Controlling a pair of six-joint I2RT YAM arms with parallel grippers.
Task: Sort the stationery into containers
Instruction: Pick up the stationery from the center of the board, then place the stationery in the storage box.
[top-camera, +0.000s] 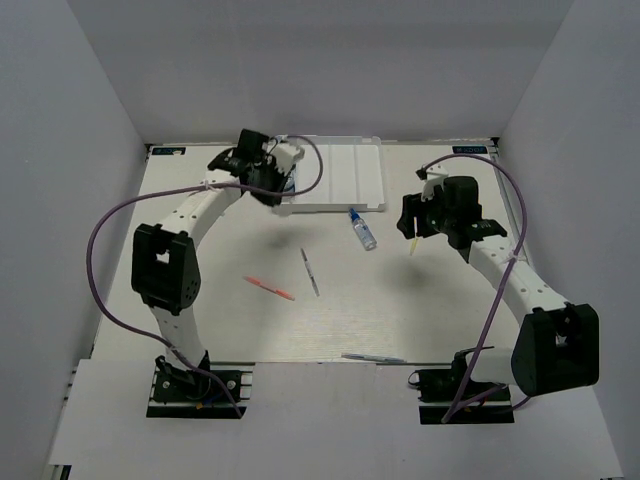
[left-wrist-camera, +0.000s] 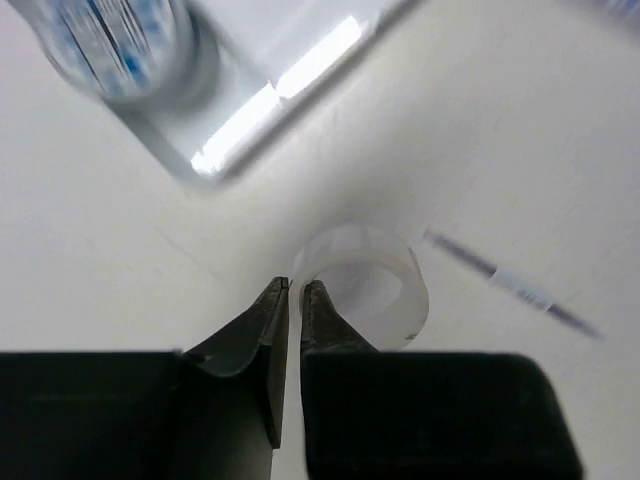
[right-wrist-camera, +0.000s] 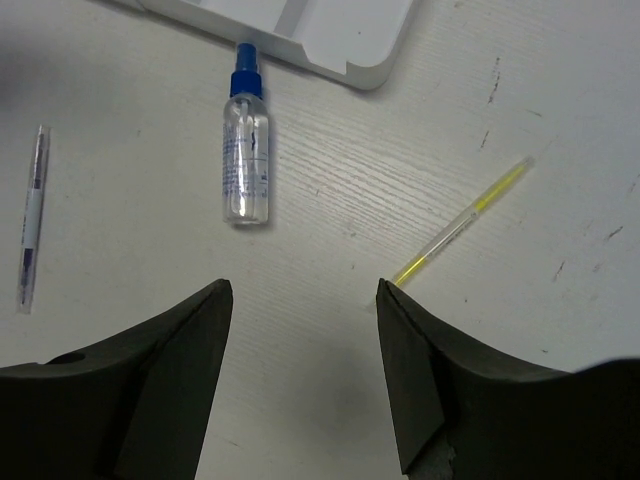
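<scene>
My left gripper (left-wrist-camera: 296, 288) is shut on the wall of the white tape ring (left-wrist-camera: 368, 283), one finger inside the ring and one outside. In the top view this gripper (top-camera: 279, 189) is at the front-left corner of the white divided tray (top-camera: 350, 175). A blue-and-white tape roll (left-wrist-camera: 108, 42) lies in the tray corner (left-wrist-camera: 262, 92). My right gripper (right-wrist-camera: 305, 290) stands open over bare table, with nothing between its fingers. The yellow-green pen (right-wrist-camera: 466, 220) lies just beyond its right fingertip, and the blue-capped glue bottle (right-wrist-camera: 246, 170) is ahead to the left.
A grey pen (top-camera: 310, 272) and a pink pen (top-camera: 270, 288) lie mid-table, the glue bottle (top-camera: 362, 229) sits just in front of the tray, and another pen (top-camera: 373, 357) rests at the near edge. White walls enclose the table on three sides.
</scene>
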